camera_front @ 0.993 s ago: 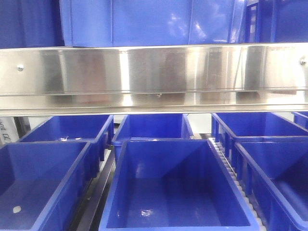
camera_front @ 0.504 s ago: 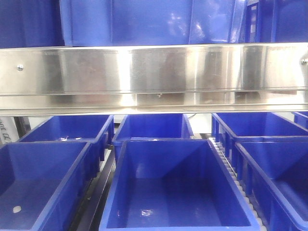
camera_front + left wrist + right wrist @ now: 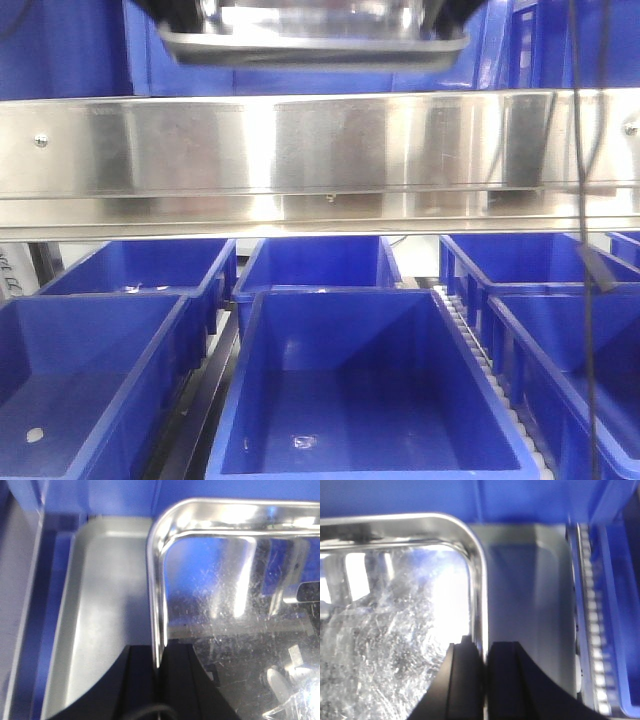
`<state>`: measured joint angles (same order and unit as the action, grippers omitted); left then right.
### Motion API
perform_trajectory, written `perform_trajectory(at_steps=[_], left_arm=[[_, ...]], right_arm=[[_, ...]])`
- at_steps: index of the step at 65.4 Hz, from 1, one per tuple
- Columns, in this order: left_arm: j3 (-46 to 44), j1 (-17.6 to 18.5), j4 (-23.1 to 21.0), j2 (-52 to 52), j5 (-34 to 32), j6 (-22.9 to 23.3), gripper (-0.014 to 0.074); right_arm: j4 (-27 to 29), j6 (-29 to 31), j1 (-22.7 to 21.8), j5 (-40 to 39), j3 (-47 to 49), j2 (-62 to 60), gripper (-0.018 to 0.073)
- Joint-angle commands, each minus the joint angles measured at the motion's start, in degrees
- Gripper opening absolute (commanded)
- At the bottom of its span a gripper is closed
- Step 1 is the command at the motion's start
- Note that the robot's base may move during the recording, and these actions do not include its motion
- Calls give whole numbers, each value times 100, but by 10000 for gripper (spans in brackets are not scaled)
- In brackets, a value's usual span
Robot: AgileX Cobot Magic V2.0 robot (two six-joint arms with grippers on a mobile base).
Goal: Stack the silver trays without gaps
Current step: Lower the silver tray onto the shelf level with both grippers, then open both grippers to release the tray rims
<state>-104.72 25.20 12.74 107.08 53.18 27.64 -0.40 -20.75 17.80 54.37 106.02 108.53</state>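
I have the tray [image 3: 312, 45] up at twelve o'clock, left gripper [image 3: 159, 660] and right gripper [image 3: 485, 655] each pinching an opposite rim to keep it level.

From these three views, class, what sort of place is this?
Probably a warehouse or factory sorting line: rows of blue bins, a roller track between them, a long steel rail, and a silver tray held above.

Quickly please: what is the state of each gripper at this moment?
Left gripper: closed on the left rim of the silver tray.
Right gripper: closed on the same tray's right rim.
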Motion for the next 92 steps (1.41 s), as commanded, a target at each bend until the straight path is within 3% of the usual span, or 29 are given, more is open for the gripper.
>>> perform_trajectory(at_steps=[1, 19, 27, 33, 38, 42, 48, 57, 61, 64, 71, 73, 77, 92], left_arm=[[-39, 19, -87, 72, -57, -62, -16], [-39, 19, 110, 129, -14, -62, -11], [-39, 19, 110, 129, 30, -38, 102], [-39, 19, 282, 129, 67, 128, 242], [-39, 19, 556, 129, 198, 316, 361], [-39, 19, 764, 129, 321, 427, 417], [-39, 19, 904, 129, 467, 428, 442], [-39, 19, 904, 129, 507, 428, 432], [-39, 19, 847, 118, 517, 428, 377], [-54, 19, 708, 66, 541, 428, 300], [-59, 19, 496, -120, 448, 428, 2], [-59, 19, 396, -180, 425, 402, -45], [-59, 19, 276, -315, 370, 401, 10], [-59, 19, -1, -924, 312, 392, 5]], right_arm=[[98, 70, 4, -218, 74, 20, -15], [98, 70, -8, -105, 74, 127, -15], [98, 70, -8, -35, 74, 127, 1], [81, 70, -8, 34, 74, 127, 98], [40, 70, -49, 76, 74, 127, 230], [40, 70, -92, 133, 74, 127, 326], [40, 70, -158, 209, 74, 127, 392], [40, 70, -175, 344, 74, 127, 386], [40, 70, -175, 396, 74, 106, 343], [40, 70, -175, 449, 74, 68, 288], [40, 70, -175, 488, 74, -82, 98], [40, 70, -175, 488, 74, -138, 35], [40, 70, -175, 517, 74, -266, -31], [75, 112, -164, 624, 74, -924, -16]])
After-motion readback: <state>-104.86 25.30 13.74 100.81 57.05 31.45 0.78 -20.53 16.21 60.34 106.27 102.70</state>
